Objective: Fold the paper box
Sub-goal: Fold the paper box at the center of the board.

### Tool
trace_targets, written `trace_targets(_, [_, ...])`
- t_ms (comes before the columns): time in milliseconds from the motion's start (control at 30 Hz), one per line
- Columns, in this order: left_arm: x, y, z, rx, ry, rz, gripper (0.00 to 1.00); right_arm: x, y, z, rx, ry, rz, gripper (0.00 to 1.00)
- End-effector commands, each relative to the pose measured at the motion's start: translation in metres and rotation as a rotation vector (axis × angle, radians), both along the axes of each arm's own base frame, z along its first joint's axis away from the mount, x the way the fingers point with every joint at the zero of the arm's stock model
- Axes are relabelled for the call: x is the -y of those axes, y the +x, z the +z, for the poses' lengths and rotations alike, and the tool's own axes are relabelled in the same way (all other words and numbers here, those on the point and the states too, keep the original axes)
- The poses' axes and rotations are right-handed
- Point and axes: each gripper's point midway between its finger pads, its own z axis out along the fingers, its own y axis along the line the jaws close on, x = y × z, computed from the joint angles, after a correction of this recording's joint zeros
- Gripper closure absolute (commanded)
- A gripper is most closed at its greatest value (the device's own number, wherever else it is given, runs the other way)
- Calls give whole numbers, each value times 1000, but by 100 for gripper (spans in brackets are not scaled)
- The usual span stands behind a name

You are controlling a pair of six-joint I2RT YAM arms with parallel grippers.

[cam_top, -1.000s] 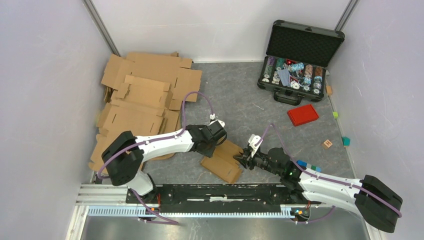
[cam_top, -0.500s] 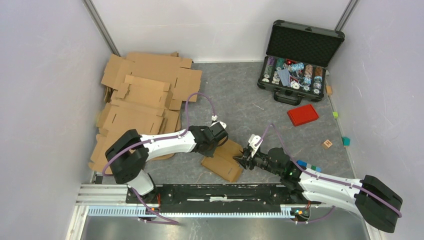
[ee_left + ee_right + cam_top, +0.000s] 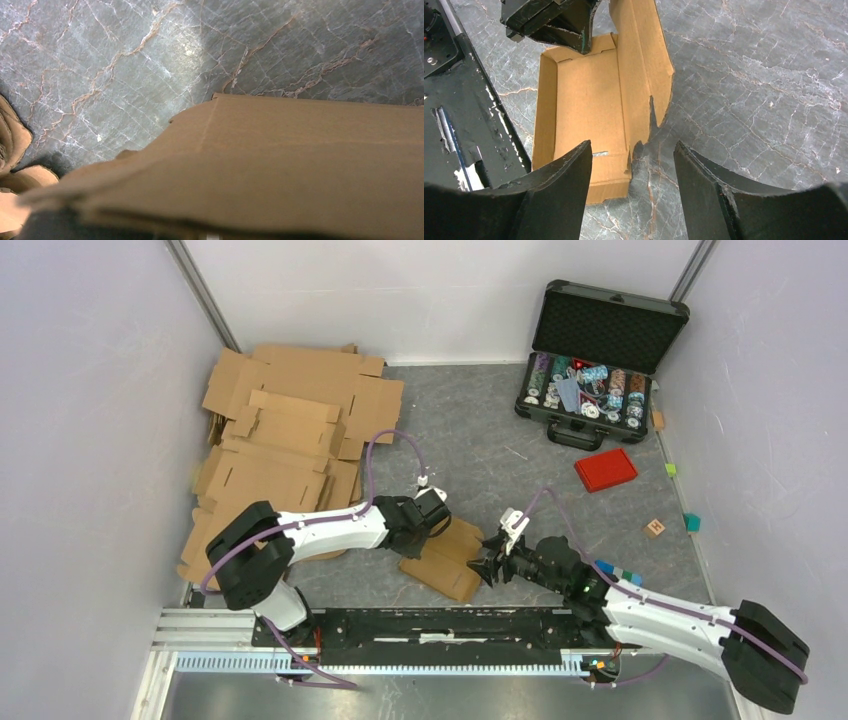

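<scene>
The paper box [image 3: 447, 558] lies partly folded on the grey table between my two arms. In the right wrist view the paper box [image 3: 589, 100] is a shallow brown tray with low walls and one long flap standing up along its right side. My left gripper [image 3: 432, 524] is at the box's far end. There its dark fingers [image 3: 574, 30] touch the far wall, and I cannot tell if they pinch it. Cardboard [image 3: 300, 165] hides the jaws in the left wrist view. My right gripper [image 3: 631, 150] stands open just off the box's near corner, holding nothing.
Large cardboard sheets [image 3: 285, 440] are piled at the back left. An open black case [image 3: 590, 370] stands at the back right, with a red lid [image 3: 605, 469] in front of it. Small blocks [image 3: 655, 527] lie to the right. The black base rail [image 3: 440, 625] runs close beside the box.
My right gripper has opened wider and drawn back slightly from the box's near corner. The left gripper has shifted a little at the far end. The box has stayed where it was.
</scene>
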Motion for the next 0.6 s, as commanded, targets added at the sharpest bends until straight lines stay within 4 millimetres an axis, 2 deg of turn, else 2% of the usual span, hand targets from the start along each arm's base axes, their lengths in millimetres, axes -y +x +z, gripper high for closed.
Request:
trace_targets(0, [-6, 1, 1, 11, 15, 32, 95, 1, -1, 6, -40, 13, -24, 34])
trace_targets(33, [-7, 1, 0, 11, 20, 36, 98, 1, -3, 4, -53, 6, -20, 35])
trace_targets(167, [-8, 1, 0, 17, 21, 43, 98, 5, -7, -6, -81, -16, -19, 45])
trace_targets(367, [-9, 1, 0, 22, 19, 56, 98, 19, 0, -15, -77, -35, -100, 66])
trace_targets(433, [-7, 1, 0, 19, 11, 64, 98, 23, 5, -18, -86, -47, -147, 75])
trace_targets(567, [-5, 1, 2, 23, -10, 86, 98, 19, 8, -21, -115, -69, -158, 90])
